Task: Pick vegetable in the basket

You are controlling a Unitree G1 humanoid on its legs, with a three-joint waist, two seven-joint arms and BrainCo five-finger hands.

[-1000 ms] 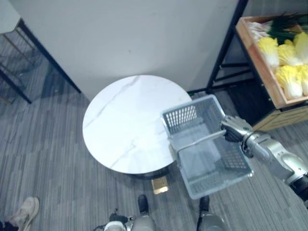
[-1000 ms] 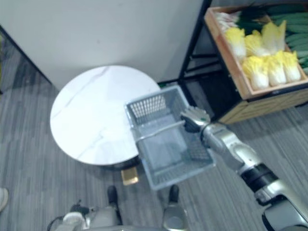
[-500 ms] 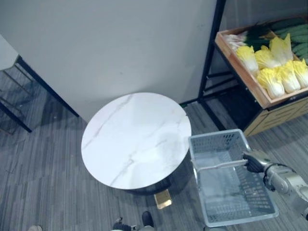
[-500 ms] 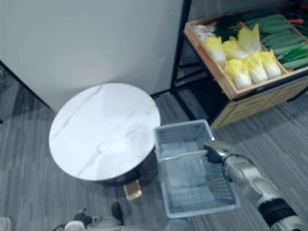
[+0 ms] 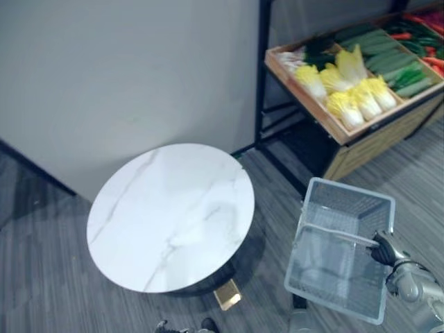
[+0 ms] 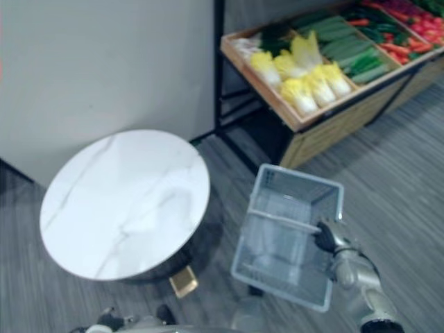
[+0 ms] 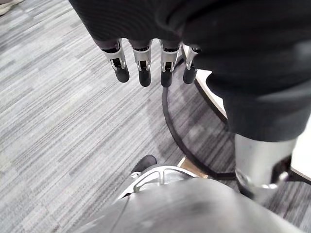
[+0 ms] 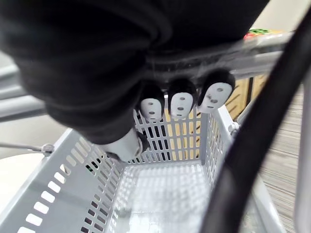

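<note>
Right robot hand (image 5: 383, 250) grips pale-grey perforated basket (image 5: 350, 208) by its handle (image 5: 338, 234).

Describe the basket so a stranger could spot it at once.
Find the round white table. To its right, nearer than the wooden vegetable crate, the basket hangs over the grey floor from the right hand, which grips its handle. It is pale grey slotted plastic and empty, unlike the full crate.

Grey basket (image 6: 277, 258) hangs over the floor (image 6: 402, 166) beside a round white table (image 6: 125, 201), right hand (image 6: 326, 236) curled round its handle (image 6: 284, 220). Crate (image 6: 333, 130) behind: cabbages (image 6: 305, 83) at left end, cucumbers (image 6: 347, 48) beside.
</note>
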